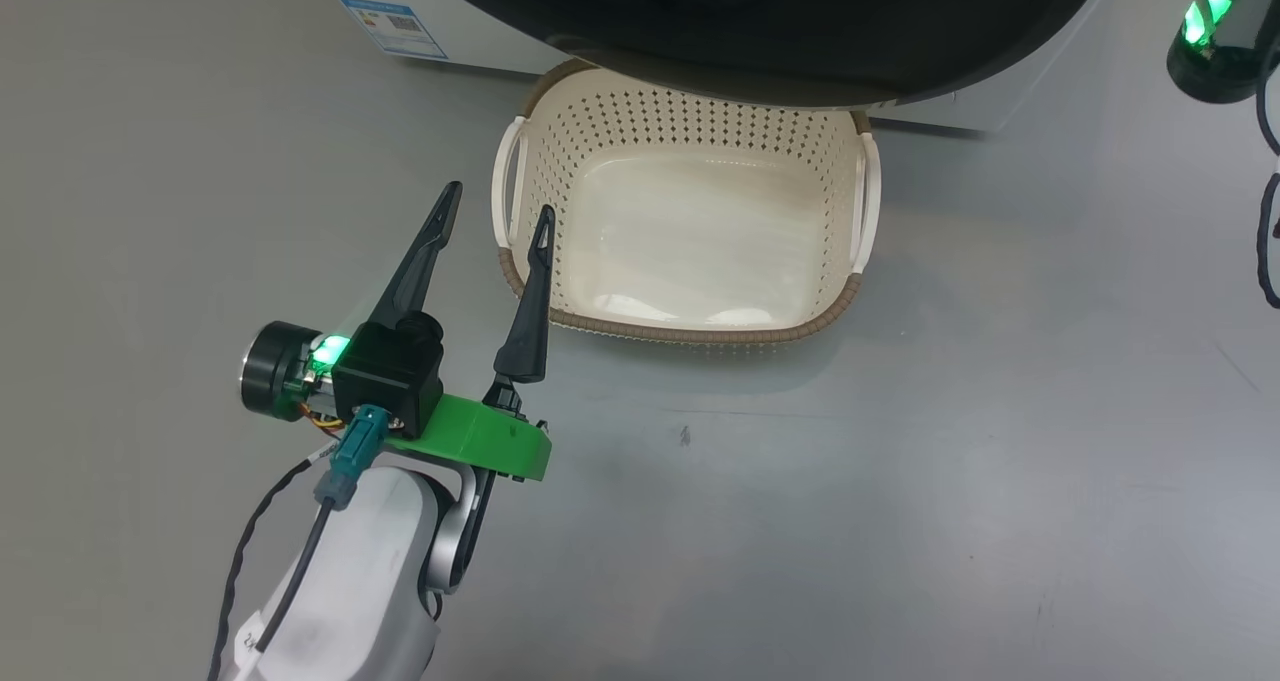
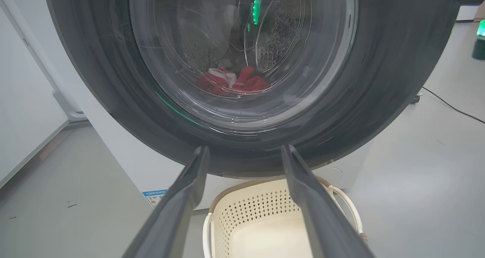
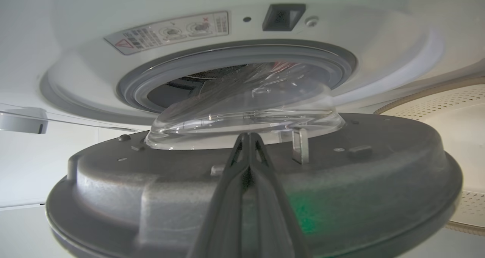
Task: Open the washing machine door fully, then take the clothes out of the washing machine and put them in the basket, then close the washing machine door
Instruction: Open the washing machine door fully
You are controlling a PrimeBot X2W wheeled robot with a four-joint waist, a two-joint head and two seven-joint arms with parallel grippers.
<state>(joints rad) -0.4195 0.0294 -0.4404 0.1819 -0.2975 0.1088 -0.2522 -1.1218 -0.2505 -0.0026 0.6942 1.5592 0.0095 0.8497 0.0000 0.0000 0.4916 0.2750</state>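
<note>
My left gripper (image 1: 500,201) hangs released, fingers spread, tips just beside the near left corner of the basket (image 1: 690,329). The basket stands on the floor under the half-open washing machine door (image 1: 800,51). My right gripper (image 3: 248,136) is clenched on nothing, close to the door's grey inner face. Beyond the glass, the clothes (image 2: 235,82) lie inside the washing machine (image 2: 125,155).

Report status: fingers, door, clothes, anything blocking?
Left gripper open, near basket's left handle. Right gripper shut, fingers at inner face of door, door ajar. Clothes inside washing machine; basket empty. Door overhangs basket's far rim.
</note>
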